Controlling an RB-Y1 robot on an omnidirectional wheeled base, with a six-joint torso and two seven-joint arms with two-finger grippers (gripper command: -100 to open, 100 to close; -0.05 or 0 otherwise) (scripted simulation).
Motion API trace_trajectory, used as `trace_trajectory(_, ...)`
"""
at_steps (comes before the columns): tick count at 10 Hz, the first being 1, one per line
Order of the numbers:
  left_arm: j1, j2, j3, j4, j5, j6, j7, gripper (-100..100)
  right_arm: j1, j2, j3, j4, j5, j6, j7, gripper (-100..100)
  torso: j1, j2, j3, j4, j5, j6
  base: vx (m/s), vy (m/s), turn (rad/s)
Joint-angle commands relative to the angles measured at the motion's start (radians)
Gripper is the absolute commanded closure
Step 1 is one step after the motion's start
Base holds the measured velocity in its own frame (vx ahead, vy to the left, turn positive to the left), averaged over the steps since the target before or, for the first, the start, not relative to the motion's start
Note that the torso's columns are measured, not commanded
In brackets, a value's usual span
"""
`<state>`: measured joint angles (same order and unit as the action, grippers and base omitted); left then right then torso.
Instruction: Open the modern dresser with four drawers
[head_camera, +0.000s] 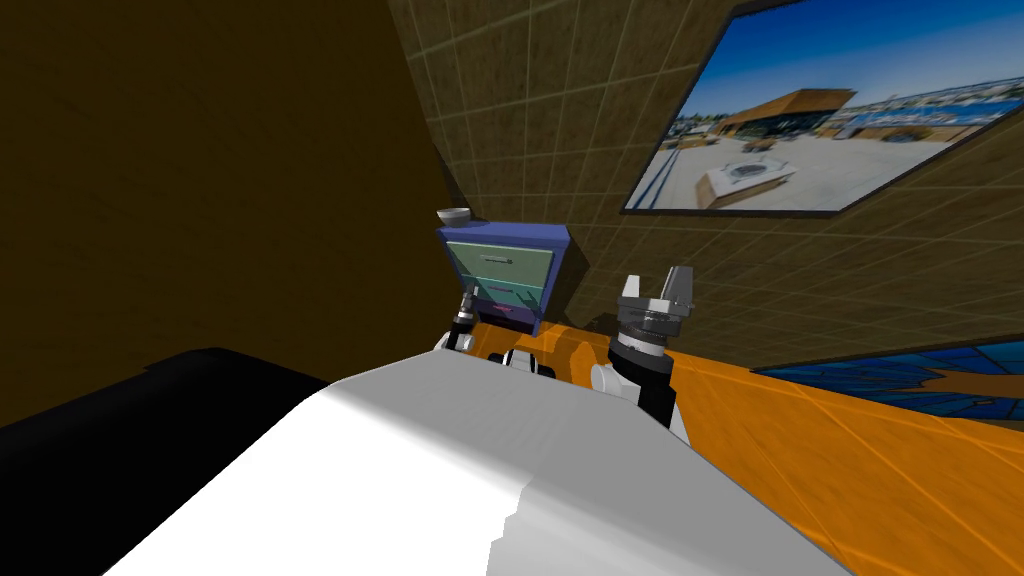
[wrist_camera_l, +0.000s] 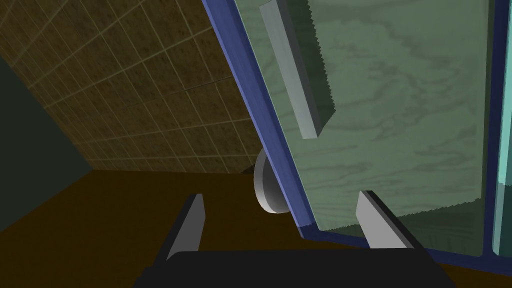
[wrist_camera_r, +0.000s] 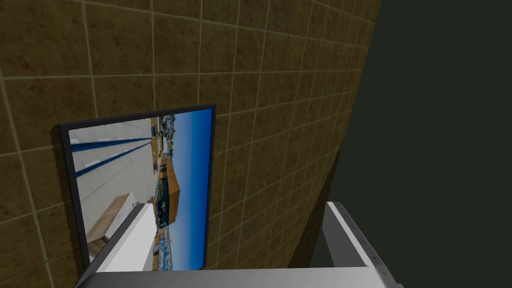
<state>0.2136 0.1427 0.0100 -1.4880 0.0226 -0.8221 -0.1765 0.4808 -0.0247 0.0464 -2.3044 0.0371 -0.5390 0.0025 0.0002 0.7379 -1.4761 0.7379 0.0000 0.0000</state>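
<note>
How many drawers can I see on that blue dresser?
3 for certain: the top drawer, just under the top of the dresser, the second drawer directly below it, and the third below that. Lower ones may be hidden behind the left arm.

Head camera: high and rolled, looking steeply down and forward over the orange floor (head_camera: 850, 470) to the dresser (head_camera: 505, 270), small in the corner.
Left wrist camera: looks along the left gripper (wrist_camera_l: 281, 195), tilted, very near the dresser's green drawer front (wrist_camera_l: 400, 125).
Right wrist camera: looks along the right gripper (wrist_camera_r: 240, 207) at the tiled wall (wrist_camera_r: 275, 75) and a framed picture (wrist_camera_r: 145, 190).
Shared: head and left wrist views both catch the dresser and a grey bowl (wrist_camera_l: 265, 187); the framed picture is probably the head view's too.
</note>
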Motion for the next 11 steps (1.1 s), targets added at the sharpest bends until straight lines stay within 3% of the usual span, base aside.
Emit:
trace_trajectory(1,-0.024,-0.001,0.000,0.077,-0.005,-0.014,0.000,-100,0.000,0.000,0.000,0.000,0.000,0.000,0.000,0,0.000,-0.001,0.000,0.000,0.000,0.000,0.050,-0.027,0.002)
trace_trajectory(11,-0.130,-0.005,-0.001,0.343,-0.027,-0.070,0.001,-100,0.000,0.000,0.000,0.000,0.000,0.000,0.000,0,0.000,0.000,0.000,0.000,0.000,0.000,0.040,-0.026,0.003)
